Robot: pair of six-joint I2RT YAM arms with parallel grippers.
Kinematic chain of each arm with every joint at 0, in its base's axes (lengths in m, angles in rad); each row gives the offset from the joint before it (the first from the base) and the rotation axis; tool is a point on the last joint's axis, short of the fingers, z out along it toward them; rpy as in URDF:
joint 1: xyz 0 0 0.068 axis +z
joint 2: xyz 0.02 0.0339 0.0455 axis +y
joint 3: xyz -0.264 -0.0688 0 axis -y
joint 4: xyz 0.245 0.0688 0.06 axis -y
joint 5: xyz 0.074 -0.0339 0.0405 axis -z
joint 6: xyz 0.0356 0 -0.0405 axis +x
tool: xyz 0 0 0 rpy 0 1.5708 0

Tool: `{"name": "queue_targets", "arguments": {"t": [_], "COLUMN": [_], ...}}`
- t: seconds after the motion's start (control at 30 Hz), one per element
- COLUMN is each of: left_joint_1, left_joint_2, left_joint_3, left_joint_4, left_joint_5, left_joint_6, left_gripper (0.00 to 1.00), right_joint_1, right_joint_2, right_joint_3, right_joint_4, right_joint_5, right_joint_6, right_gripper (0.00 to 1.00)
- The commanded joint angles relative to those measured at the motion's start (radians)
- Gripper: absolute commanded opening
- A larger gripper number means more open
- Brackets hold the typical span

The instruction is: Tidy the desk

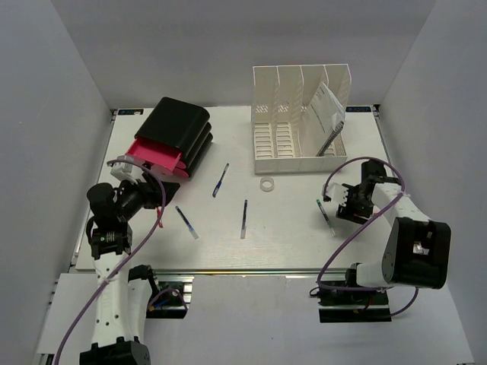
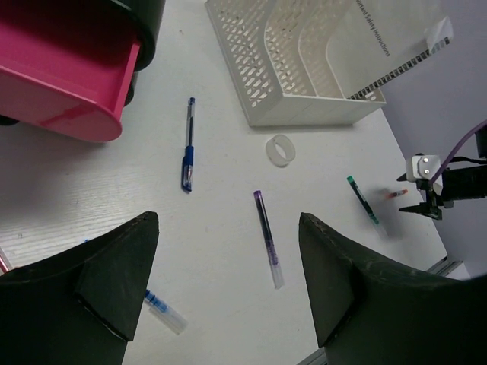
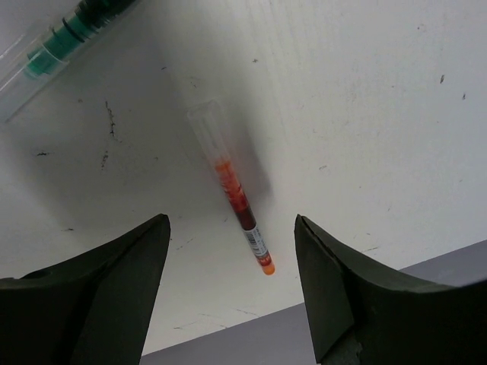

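Desk (image 1: 289, 247): white top filling the middle of the overhead view, silver rail along its near edge.

Left claw (image 1: 148, 194): over the desk's 8 o'clock corner, raised off the surface, jaws spread wide and released, empty. From its own camera the desk runs out below and ahead. A purple pen (image 2: 267, 237) lies at 12 o'clock of the gap, with a blue pen (image 2: 187, 148) at 11 o'clock.

Right claw (image 3: 232, 228): at the desk's 4 o'clock, low over the top, released. An orange-red pen (image 3: 232, 190) lies flat on the desk between its fingers. It looks untouched, though the clearance is hard to judge. A green pen (image 3: 53, 46) lies at 10 o'clock of it.

White file rack (image 1: 297, 144) stands at the desk's 1 o'clock, and a pink drawer (image 1: 156, 156) at 10 o'clock.
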Motion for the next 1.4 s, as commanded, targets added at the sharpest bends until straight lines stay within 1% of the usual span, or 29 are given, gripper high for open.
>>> {"name": "queue_targets", "arguments": {"t": [0.0, 0.37, 0.4, 0.5, 0.67, 0.77, 0.83, 0.87, 0.93, 0.97, 1.1, 1.13, 1.2, 1.27, 1.3, 1.33, 1.37], "left_joint_1": [0.006, 0.017, 0.017, 0.017, 0.017, 0.017, 0.017, 0.017, 0.017, 0.017, 0.017, 0.017, 0.017, 0.017, 0.017, 0.017, 0.017], "left_joint_2": [-0.055, -0.088, -0.088, -0.090, -0.087, -0.081, -0.079, -0.078, -0.078, -0.075, -0.061, -0.058, -0.052, -0.052, -0.052, -0.053, -0.053], "left_joint_3": [-0.007, -0.001, 0.000, -0.001, -0.001, -0.003, -0.003, -0.003, -0.004, -0.004, -0.003, -0.003, -0.003, -0.001, 0.000, 0.000, 0.000], "left_joint_4": [0.021, 0.020, 0.020, 0.020, 0.016, 0.016, 0.016, 0.018, 0.021, 0.020, 0.018, 0.020, 0.015, 0.015, 0.015, 0.015, 0.016], "left_joint_5": [0.031, 0.034, 0.034, 0.034, 0.030, 0.028, 0.028, 0.030, 0.030, 0.028, 0.025, 0.024, 0.022, 0.022, 0.022, 0.019, 0.019], "left_joint_6": [-0.007, -0.005, -0.005, -0.005, -0.003, -0.003, -0.003, -0.003, -0.003, -0.005, -0.002, 0.000, 0.001, 0.003, 0.006, 0.006, 0.007], "left_gripper": [0.84, 0.84, 0.84, 0.84, 0.84, 0.84, 0.84, 0.84, 0.84, 0.84, 0.84, 0.84, 0.84, 0.84, 0.84, 0.84, 0.84], "right_joint_1": [-0.002, 0.002, 0.000, 0.002, -0.001, 0.000, -0.002, -0.002, -0.002, -0.002, -0.003, -0.002, -0.002, 0.005, 0.009, 0.014, 0.020], "right_joint_2": [0.031, 0.126, 0.140, 0.160, 0.176, 0.193, 0.198, 0.203, 0.201, 0.201, 0.192, 0.186, 0.172, 0.141, 0.129, 0.114, 0.109], "right_joint_3": [0.050, 0.061, 0.070, 0.062, -0.024, -0.047, -0.056, -0.060, -0.054, -0.048, -0.005, 0.016, 0.094, 0.155, 0.229, 0.266, 0.301], "right_joint_4": [-0.015, 0.036, 0.030, 0.024, 0.131, 0.148, 0.151, 0.148, 0.111, 0.095, 0.007, -0.040, -0.102, -0.180, -0.203, -0.246, -0.264], "right_joint_5": [-0.017, -0.011, -0.016, -0.013, 0.012, 0.000, -0.019, -0.033, -0.057, -0.083, -0.145, -0.189, -0.246, -0.321, -0.350, -0.379, -0.437], "right_joint_6": [-0.066, -0.086, -0.086, -0.123, -0.149, -0.150, -0.161, -0.166, -0.178, -0.184, -0.177, -0.166, -0.146, -0.068, -0.034, 0.041, 0.070], "right_gripper": [0.72, 0.67, 0.63, 0.57, 0.51, 0.46, 0.37, 0.29, 0.22, 0.16, 0.06, 0.03, 0.00, 0.00, 0.00, 0.00, 0.00]}}
